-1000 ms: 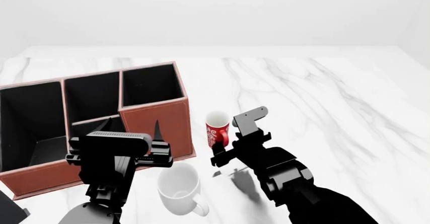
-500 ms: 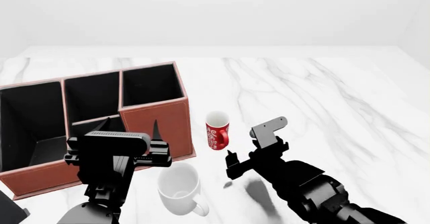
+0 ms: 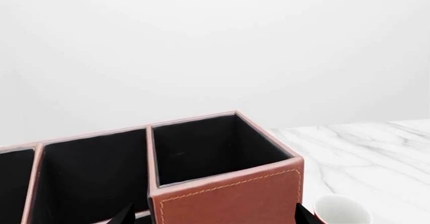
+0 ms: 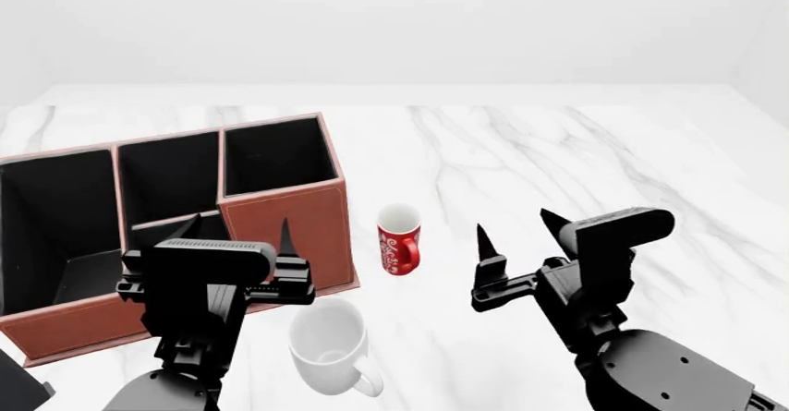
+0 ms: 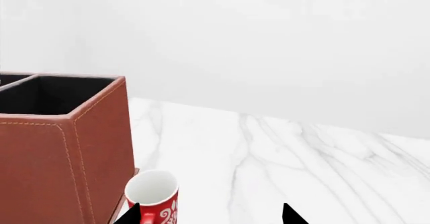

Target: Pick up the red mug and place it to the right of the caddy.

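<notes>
The left black gripper and its arm stand in front of the large reddish-brown leather-look caddy, hiding much of its lower stepped front in the head view; the caddy's far left end runs off that picture's edge. The jaws of this gripper are spread wide and hold nothing. In the left wrist view only two dark fingertips peek in, and the small slim red mug with white pattern shows merely as a white rim cut off at the border.

The red mug stands upright on the white marble-veined table, just beside the caddy's right end, apart from it by a narrow strip of table. Its handle is hard to make out against the red body. In the right wrist view the mug is cut off below its rim.

The right black gripper hovers right of the mug, not touching it, jaws wide and empty.

A larger plain white mug lies in front of the caddy's right corner, near the red mug and partly behind the left arm. At the caddy's front left, a small dark object is cut by the picture's corner; what it is cannot be told.
</notes>
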Robot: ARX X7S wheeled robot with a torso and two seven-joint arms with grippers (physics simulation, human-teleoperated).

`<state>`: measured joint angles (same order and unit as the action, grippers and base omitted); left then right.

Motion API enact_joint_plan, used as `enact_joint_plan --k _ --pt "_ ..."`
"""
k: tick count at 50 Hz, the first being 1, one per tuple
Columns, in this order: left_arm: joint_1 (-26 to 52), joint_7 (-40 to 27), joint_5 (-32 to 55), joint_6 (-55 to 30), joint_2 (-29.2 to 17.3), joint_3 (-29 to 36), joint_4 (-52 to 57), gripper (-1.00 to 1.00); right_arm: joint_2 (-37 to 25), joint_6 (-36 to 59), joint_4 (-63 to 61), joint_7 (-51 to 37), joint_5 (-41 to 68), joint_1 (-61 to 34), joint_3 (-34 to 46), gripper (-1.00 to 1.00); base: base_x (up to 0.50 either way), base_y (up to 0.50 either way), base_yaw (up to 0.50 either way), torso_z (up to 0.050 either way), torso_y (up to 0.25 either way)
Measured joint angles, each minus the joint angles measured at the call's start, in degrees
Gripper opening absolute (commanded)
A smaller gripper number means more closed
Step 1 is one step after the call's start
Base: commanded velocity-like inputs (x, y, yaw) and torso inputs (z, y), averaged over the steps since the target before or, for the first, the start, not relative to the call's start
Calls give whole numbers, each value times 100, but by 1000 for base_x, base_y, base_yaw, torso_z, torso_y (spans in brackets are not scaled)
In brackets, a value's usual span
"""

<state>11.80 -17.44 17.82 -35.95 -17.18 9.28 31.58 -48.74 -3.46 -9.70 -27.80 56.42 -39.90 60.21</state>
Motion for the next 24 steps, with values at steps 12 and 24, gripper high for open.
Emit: enact_joint_plan --k 12,24 --pt "16 -21 20 7 -19 19 -8 100 -283 -428 -602 -482 -262 228 -207 100 0 0 0 0 0" --pt "29 -45 41 4 -39 40 2 100 -328 -500 -768 -615 -378 286 -238 100 0 0 0 0 0"
